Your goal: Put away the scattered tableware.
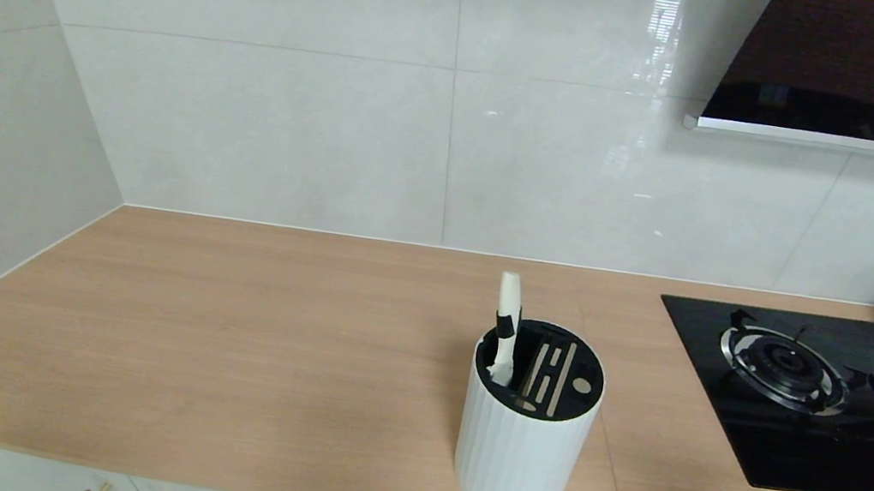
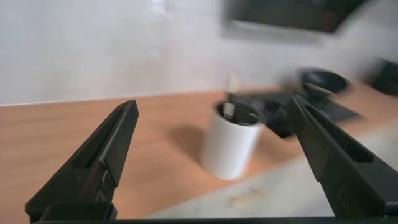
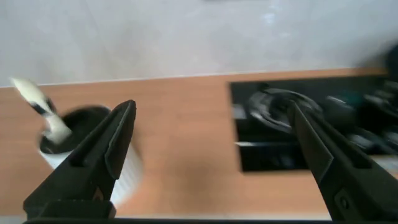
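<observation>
A white-handled utensil [image 1: 506, 325] is pictured standing nearly upright in a ribbed white holder [image 1: 518, 457] near the counter's [image 1: 213, 351] front edge, judged light, stiff and smooth, best taken by its exposed handle, while the left gripper [image 2: 212, 106] and right gripper [image 3: 210, 106] are held spread wide, empty.

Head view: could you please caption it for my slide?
White ribbed holder with one white-handled utensil, on wooden counter beside gas hob.

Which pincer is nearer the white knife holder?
Right, probably. The right pincer is nearer to the white knife holder; the left pincer faces it from farther back.
</observation>
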Available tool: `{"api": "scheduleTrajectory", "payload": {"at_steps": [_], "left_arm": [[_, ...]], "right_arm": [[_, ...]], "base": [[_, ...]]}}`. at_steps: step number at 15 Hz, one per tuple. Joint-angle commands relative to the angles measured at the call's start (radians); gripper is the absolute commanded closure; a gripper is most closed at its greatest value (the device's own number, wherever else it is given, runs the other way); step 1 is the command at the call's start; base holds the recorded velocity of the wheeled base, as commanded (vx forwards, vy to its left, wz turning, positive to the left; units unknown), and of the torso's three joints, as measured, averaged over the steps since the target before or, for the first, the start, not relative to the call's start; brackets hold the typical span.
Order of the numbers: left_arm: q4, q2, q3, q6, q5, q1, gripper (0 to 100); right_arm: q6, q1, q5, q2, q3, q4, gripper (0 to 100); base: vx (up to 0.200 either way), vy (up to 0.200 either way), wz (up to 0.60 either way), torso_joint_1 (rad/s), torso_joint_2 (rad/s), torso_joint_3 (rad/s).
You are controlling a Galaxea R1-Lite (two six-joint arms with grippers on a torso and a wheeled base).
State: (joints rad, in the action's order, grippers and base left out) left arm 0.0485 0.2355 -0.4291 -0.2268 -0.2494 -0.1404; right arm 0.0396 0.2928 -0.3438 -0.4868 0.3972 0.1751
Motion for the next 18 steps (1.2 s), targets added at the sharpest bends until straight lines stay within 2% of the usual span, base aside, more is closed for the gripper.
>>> {"api": "scheduleTrajectory", "payload": {"at_steps": [1, 2, 3, 4, 5, 6, 7, 8, 9, 10, 11, 12, 13, 14, 15, 17, 18], "left_arm": [[-0.045, -0.220, 0.043, 0.023, 0.001, 0.134, 0], [-0.052, -0.236, 0.090, 0.050, 0.015, 0.142, 0], [-0.026, -0.236, 0.127, 0.099, 0.061, 0.142, 0], [0.073, -0.236, 0.210, 0.156, 0.205, 0.142, 0], [0.143, -0.236, 0.316, 0.228, 0.257, 0.142, 0], [0.172, -0.236, 0.368, 0.257, 0.271, 0.142, 0], [0.125, -0.236, 0.426, 0.280, 0.341, 0.142, 0], [0.047, -0.236, 0.429, 0.287, 0.394, 0.142, 0], [-0.016, -0.236, 0.429, 0.296, 0.435, 0.142, 0], [-0.022, -0.236, 0.423, 0.291, 0.423, 0.142, 0], [-0.022, -0.236, 0.423, 0.279, 0.384, 0.142, 0], [-0.022, -0.236, 0.428, 0.253, 0.346, 0.142, 0], [-0.042, -0.236, 0.429, 0.211, 0.272, 0.142, 0], [-0.044, -0.236, 0.429, 0.231, 0.271, 0.142, 0], [-0.045, -0.236, 0.429, 0.238, 0.269, 0.142, 0], [-0.045, -0.236, 0.429, 0.228, 0.271, 0.142, 0], [-0.045, -0.236, 0.429, 0.228, 0.271, 0.142, 0]], "right_arm": [[-0.015, -0.181, 0.008, 0.320, 0.017, -0.178, 0], [-0.015, -0.222, 0.008, 0.363, 0.017, -0.209, 0], [-0.015, -0.242, 0.008, 0.396, 0.015, -0.226, 0], [-0.013, -0.273, 0.009, 0.438, 0.009, -0.244, 0], [-0.017, -0.290, 0.016, 0.487, -0.015, -0.261, 0], [-0.018, -0.290, 0.014, 0.487, -0.037, -0.263, 0], [-0.013, -0.290, -0.044, 0.487, -0.140, -0.247, 0], [-0.015, -0.290, -0.107, 0.487, -0.216, -0.210, 0], [-0.024, -0.290, -0.123, 0.487, -0.287, -0.151, 0], [-0.050, -0.290, -0.121, 0.487, -0.373, -0.086, 0], [-0.053, -0.290, -0.113, 0.487, -0.397, -0.098, 0], [-0.037, -0.290, -0.098, 0.487, -0.393, -0.146, 0], [-0.020, -0.290, -0.064, 0.487, -0.394, -0.128, 0], [-0.020, -0.290, 0.023, 0.487, -0.394, -0.129, 0], [-0.021, -0.290, 0.091, 0.487, -0.394, -0.129, 0], [0.005, -0.290, 0.209, 0.487, -0.394, -0.140, 0], [0.010, -0.290, 0.309, 0.487, -0.393, -0.189, 0]], "base": [[0.000, 0.000, 0.00, 0.000, 0.00, 0.000], [0.000, 0.000, 0.00, 0.000, 0.00, 0.000], [0.000, 0.000, 0.00, 0.000, 0.00, 0.000], [0.000, 0.000, 0.00, 0.000, 0.00, 0.000], [0.000, 0.000, 0.00, 0.000, 0.00, 0.000], [0.000, 0.000, 0.00, 0.000, 0.00, 0.000], [0.000, 0.000, 0.00, 0.000, 0.00, 0.000], [0.000, 0.000, 0.00, 0.000, 0.00, 0.000], [0.000, 0.000, 0.00, 0.000, 0.00, 0.000], [0.000, 0.000, 0.00, 0.000, 0.00, 0.000], [0.000, 0.000, 0.00, 0.000, 0.00, 0.000], [0.000, 0.000, 0.00, 0.000, 0.00, 0.000], [0.000, 0.000, 0.00, 0.000, 0.00, 0.000], [0.000, 0.000, 0.00, 0.000, 0.00, 0.000], [0.000, 0.000, 0.00, 0.000, 0.00, 0.000], [0.000, 0.000, 0.00, 0.000, 0.00, 0.000], [0.000, 0.000, 0.00, 0.000, 0.00, 0.000]]}}
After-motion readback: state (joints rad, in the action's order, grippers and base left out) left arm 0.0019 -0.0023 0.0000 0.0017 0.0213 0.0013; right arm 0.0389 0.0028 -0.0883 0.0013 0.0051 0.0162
